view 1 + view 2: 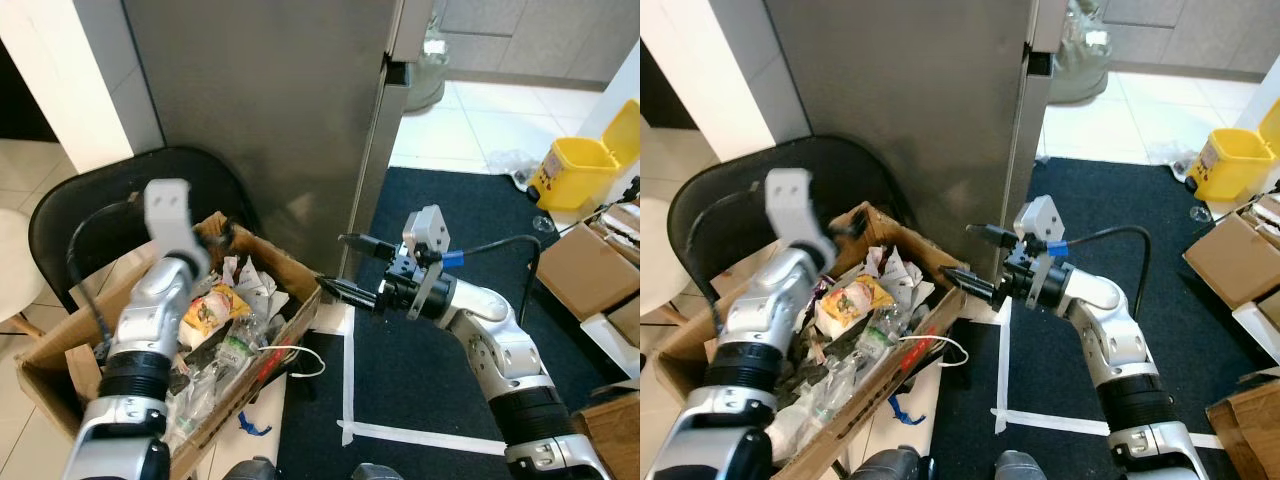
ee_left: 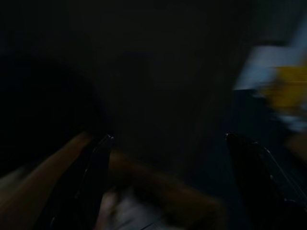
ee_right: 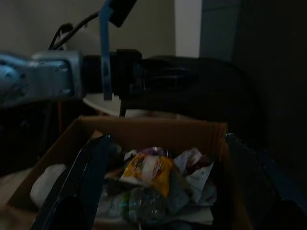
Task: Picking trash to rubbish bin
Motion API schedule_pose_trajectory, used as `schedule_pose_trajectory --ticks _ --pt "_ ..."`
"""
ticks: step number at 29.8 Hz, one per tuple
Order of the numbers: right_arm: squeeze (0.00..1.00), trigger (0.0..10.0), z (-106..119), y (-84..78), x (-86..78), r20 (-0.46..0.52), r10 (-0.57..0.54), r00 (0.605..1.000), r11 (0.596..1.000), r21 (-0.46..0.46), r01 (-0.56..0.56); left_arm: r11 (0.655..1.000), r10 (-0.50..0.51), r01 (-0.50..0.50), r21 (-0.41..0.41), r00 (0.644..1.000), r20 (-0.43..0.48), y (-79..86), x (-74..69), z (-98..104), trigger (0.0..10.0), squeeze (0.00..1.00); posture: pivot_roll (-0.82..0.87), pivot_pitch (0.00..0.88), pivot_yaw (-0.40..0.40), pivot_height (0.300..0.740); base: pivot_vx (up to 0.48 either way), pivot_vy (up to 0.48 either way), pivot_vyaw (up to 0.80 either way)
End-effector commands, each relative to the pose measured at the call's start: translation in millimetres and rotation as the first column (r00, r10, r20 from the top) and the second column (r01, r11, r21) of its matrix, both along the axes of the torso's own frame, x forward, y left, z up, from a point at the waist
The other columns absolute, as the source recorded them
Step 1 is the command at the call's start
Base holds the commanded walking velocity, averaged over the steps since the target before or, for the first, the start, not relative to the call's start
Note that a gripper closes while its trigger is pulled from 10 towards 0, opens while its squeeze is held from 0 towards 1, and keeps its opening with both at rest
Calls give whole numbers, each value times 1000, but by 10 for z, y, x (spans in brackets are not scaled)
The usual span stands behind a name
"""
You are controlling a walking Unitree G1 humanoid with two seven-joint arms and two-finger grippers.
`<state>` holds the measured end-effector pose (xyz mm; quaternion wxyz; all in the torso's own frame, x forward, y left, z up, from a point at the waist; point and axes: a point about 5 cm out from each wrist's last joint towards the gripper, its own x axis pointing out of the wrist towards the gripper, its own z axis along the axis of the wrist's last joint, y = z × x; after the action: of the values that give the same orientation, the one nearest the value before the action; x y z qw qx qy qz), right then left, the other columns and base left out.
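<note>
A brown cardboard box (image 1: 296, 268) sits on a black chair at about seven o'clock from the middle of the head view, pushed against a tall grey metal cabinet (image 1: 270, 110). It is packed with trash: a yellow snack wrapper (image 1: 212, 307), crumpled white paper (image 1: 250, 272), a clear plastic bottle with a green label (image 1: 236, 345) and a loose white cord (image 1: 300, 358) draped over its near edge. The chair's back stands behind the box at nine o'clock.

The left gripper (image 2: 168, 158) is raised over the back of the box, its silver arm rising from seven o'clock. In its dark, blurred wrist view the two black fingers stand wide apart with nothing between them; what lies beneath them is probably the box rim, though it is too dim to be sure.

The right gripper (image 1: 350, 268) reaches in from five o'clock and hovers just beside the box's right corner, over dark carpet marked with white tape (image 1: 349, 385). Its fingers (image 3: 86, 182) are spread and hold nothing; its wrist view looks straight into the box at the wrapper and paper.

At two o'clock, well apart from the box, a yellow bin (image 1: 582, 170) stands on pale tiles, with more cardboard boxes (image 1: 585, 268) near it at three o'clock.
</note>
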<state>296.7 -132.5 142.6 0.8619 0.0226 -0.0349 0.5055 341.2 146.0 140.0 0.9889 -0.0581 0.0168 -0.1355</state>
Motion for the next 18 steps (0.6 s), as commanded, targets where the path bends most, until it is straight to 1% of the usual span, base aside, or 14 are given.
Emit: schedule_pose_trajectory --ticks 1,4,5,6,8,9,12,16,18 --pt "0 10000 12 -39 44 -15 -53 998 998 38 53 997 -73 73 -21 997 14 -133 -52 -26 10000 0 -64 0 19 740 0 0 0" --pt "0 10000 50 -73 104 -32 -149 988 983 106 151 990 -143 144 -13 989 50 -274 -83 -2 10000 0 -68 0 20 740 0 0 0" --pt "0 10000 67 -100 137 -51 -198 979 969 139 203 985 -170 170 -4 983 65 -327 -90 15 10000 0 -69 0 22 740 0 0 0" --pt "0 10000 67 -100 137 -51 -198 979 969 139 203 985 -170 170 -4 983 65 -327 -90 15 10000 0 -69 0 22 740 0 0 0" --pt "0 10000 87 -150 181 -88 -262 961 943 190 274 974 -226 225 23 969 100 -403 -112 52 10000 0 -74 0 25 740 0 0 0" --pt "0 10000 90 -164 191 -98 -276 956 935 203 290 970 -242 240 32 964 110 -420 -119 64 10000 0 -74 0 25 740 0 0 0" --pt "0 10000 107 -216 242 -136 -326 936 905 242 350 965 -261 259 36 957 122 -426 -133 73 10000 0 -70 0 20 740 0 0 0" --pt "0 10000 133 -285 311 -158 -412 898 862 251 440 961 -277 273 48 953 121 -432 -159 56 10000 0 -68 0 19 740 0 0 0" --pt "0 10000 174 -271 325 -104 -455 884 862 197 467 958 -287 281 63 950 125 -432 -163 49 10000 0 -68 0 19 740 0 0 0"
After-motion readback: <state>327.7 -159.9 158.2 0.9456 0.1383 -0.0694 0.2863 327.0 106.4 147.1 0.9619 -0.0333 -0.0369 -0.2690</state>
